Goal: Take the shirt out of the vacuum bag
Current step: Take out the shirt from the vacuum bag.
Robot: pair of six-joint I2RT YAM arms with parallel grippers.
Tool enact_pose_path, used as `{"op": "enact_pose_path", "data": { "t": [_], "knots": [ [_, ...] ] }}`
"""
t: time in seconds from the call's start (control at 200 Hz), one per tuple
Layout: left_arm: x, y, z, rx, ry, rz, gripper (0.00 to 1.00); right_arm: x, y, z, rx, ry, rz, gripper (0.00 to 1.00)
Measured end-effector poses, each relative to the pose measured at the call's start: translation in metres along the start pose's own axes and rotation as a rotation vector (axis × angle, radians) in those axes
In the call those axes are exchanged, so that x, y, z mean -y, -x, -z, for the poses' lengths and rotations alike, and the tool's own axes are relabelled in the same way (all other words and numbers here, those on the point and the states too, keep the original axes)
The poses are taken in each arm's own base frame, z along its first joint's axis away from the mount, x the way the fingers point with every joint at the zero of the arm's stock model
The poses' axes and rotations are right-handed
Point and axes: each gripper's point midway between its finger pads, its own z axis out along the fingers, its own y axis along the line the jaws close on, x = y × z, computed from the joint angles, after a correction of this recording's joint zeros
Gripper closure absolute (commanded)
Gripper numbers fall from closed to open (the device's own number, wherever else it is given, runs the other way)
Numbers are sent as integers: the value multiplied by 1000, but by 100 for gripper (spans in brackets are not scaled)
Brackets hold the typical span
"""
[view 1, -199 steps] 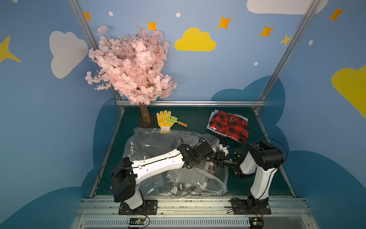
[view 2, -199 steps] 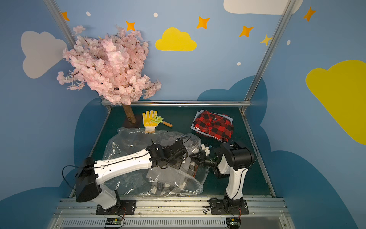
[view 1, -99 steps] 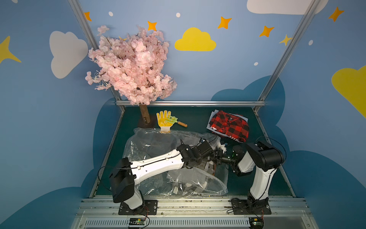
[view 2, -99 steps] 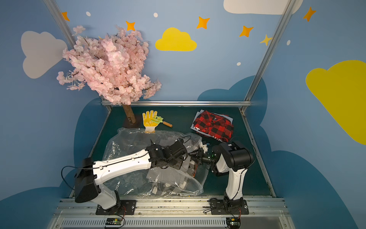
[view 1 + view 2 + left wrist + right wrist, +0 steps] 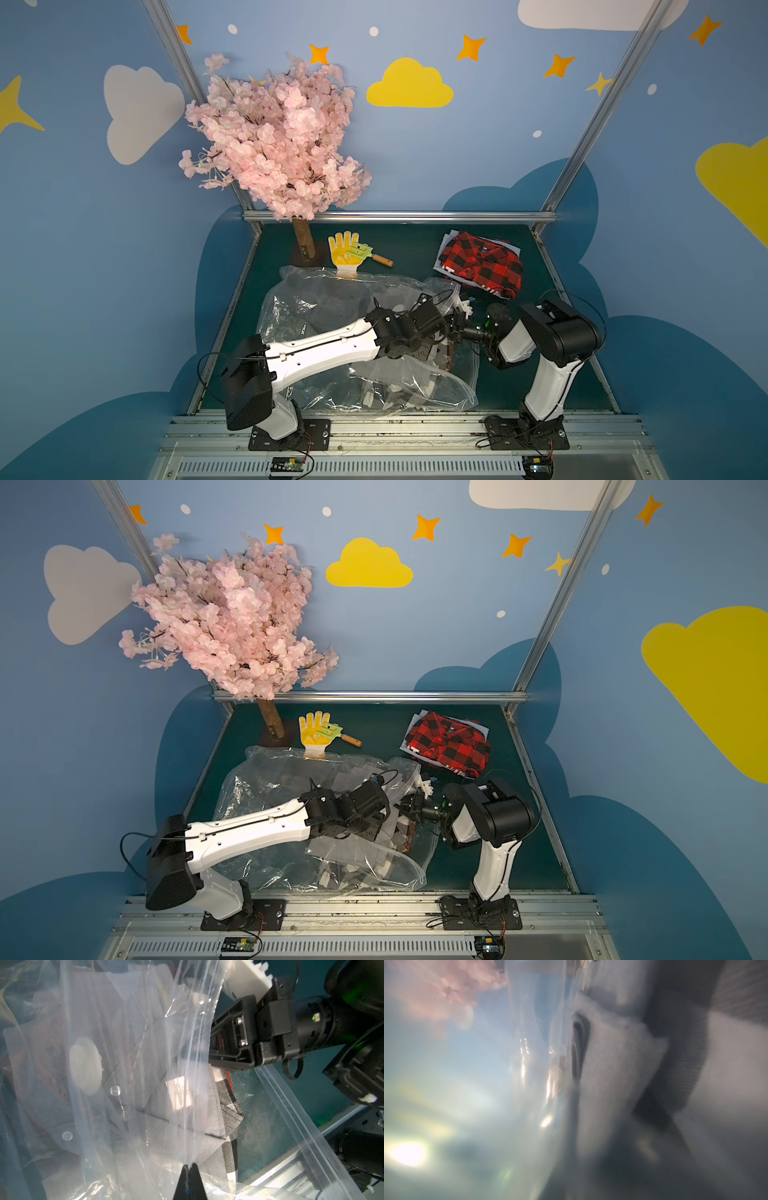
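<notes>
Green counter [image 5: 415,249] | left tool [image 5: 188,1169] pinches clear crinkly plastic vacuum bag [image 5: 324,307] | right tool [image 5: 453,328] has entered toward grey checked shirt [image 5: 216,1118], we can't make out its grip | pull-out likely next

Both top views: high above the arm bases [image 5: 286,436], facing down over the whole table [image 5: 415,249], nearly one scene. Left wrist view: close on the vacuum bag [image 5: 128,1022]. Right wrist view: against the shirt [image 5: 612,1064], blurred.

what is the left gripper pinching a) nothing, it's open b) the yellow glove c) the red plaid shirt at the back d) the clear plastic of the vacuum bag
d: in the left wrist view the left gripper is shut on a fold of clear film of the vacuum bag.
</notes>
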Motion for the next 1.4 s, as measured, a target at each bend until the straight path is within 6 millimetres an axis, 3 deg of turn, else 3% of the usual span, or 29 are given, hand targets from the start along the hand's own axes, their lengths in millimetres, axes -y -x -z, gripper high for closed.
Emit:
{"op": "enact_pose_path", "data": {
  "t": [0.205, 0.515, 0.716, 0.896, 1.146, 1.401],
  "knots": [
    [-3, -9, -3, -11, -4, 9, 97, -2, -1, -1, -3, 3, -14, 100],
    [-4, -7, 6, 16, -15, 13, 97, -33, -3, 4, -3, 14, 18, 100],
    [-7, -4, 10, 32, -6, -4, 97, -46, -10, 17, 6, -112, 45, 100],
    [-12, 0, 9, 35, 5, 2, 97, -74, -4, 37, 52, -262, 93, 100],
    [-22, 7, 11, 48, 14, 27, 97, -55, -16, 60, 54, -367, -3, 100],
    [-28, 1, 4, 35, 25, 24, 97, -56, -11, 82, 98, -369, -36, 100]
  ]
}}
